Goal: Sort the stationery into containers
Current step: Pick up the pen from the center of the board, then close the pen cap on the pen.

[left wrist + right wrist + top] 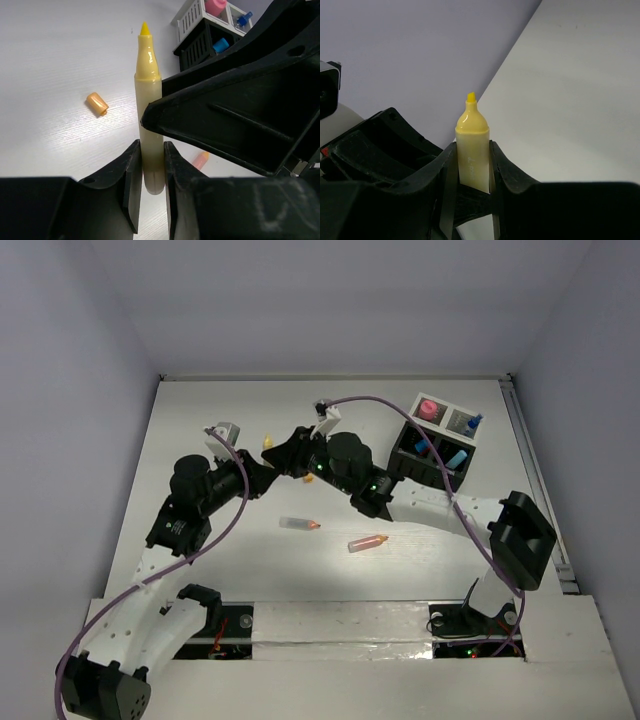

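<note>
Inspecting the table (pixel 330 575), we are finding the sorting partly done. We are recording both claws clamped on one yellow highlighter (pixel 148 75), which is being held, by our judgement clear of the surface, toward the rear middle of the table and well apart from the box (pixel 446 416). The left gripper (pixel 151 146) is pinching its blunt end, and the right gripper (pixel 472 147) is squeezing the barrel just below the shoulder, with the bare yellow tip pointing away from both wrists. On the finished side, we are noting a pink round piece (pixel 429 408) sitting in a rear compartment and blue pieces (pixel 455 456) standing in the compartments beside and in front of it. On the outstanding side, we are counting two clear orange-tipped pens (pixel 300 524) lying loose near the middle of the table, apart from each other, and a small orange cap (pixel 97 103) lying on the surface near the highlighter. We are judging the highlighter itself as not yet delivered. We are unable to tell whether the arms are hiding further pieces.
</note>
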{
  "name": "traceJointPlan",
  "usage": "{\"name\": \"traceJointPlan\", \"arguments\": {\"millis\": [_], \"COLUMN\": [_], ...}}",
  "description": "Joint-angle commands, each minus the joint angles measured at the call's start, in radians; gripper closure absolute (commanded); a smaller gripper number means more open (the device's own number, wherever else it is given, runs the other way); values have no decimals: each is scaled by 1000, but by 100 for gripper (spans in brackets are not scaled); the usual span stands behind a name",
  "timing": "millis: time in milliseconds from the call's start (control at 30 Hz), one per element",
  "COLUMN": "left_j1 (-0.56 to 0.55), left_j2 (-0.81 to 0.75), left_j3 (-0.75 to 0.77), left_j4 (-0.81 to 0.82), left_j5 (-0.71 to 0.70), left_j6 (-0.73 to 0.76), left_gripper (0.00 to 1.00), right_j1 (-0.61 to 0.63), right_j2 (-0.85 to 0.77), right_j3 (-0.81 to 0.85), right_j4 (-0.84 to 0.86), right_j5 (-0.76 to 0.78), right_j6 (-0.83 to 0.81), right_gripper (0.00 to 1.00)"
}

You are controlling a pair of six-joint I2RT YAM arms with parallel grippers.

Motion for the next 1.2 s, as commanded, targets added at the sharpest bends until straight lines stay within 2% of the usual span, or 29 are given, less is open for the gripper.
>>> {"name": "traceJointPlan", "arguments": {"millis": [0,33,133,233,333,400,433,467,500,533,633,700,800,900,933,1033,1167], "left_j1": [6,6,6,6,6,6,6,6,6,6,6,6,6,-12,-12,-23,-32], "left_j2": [-26,-35,-47,-52,-49,-43,-39,-36,-35,-35,-44,-59,-75,-90,-93,-107,-112], "left_j3": [20,20,13,13,13,13,13,13,10,12,9,6,4,9,10,13,16], "left_j4": [29,26,25,25,40,45,51,55,60,66,66,65,61,52,46,40,34], "left_j5": [-18,-15,-2,38,99,126,153,166,188,198,210,210,207,193,184,176,167], "left_j6": [24,27,37,44,44,44,44,41,40,38,37,37,37,43,44,50,55], "left_gripper": [100,100,100,100,100,100,100,100,100,100,100,100,100,100,100,100,100], "right_j1": [13,1,-74,-155,-259,-310,-324,-336,-358,-367,-388,-388,-388,-388,-388,-388,-388], "right_j2": [-41,-70,-135,-250,-372,-438,-446,-452,-455,-451,-420,-406,-365,-314,-305,-259,-193], "right_j3": [-19,-27,-106,-215,-300,-310,-307,-307,-307,-310,-309,-301,-275,-245,-243,-225,-197], "right_j4": [29,20,13,-10,-123,-281,-353,-482,-534,-628,-747,-835,-925,-999,-1005,-1022,-1030], "right_j5": [27,46,25,-32,-52,-42,-30,-2,6,24,70,122,211,267,268,278,323], "right_j6": [-2,-7,4,6,-65,-161,-188,-214,-249,-263,-294,-304,-312,-324,-344,-366,-392], "right_gripper": [79,65,46,37,36,41,51,57,62,73,86,89,86,77,69,59,52]}}
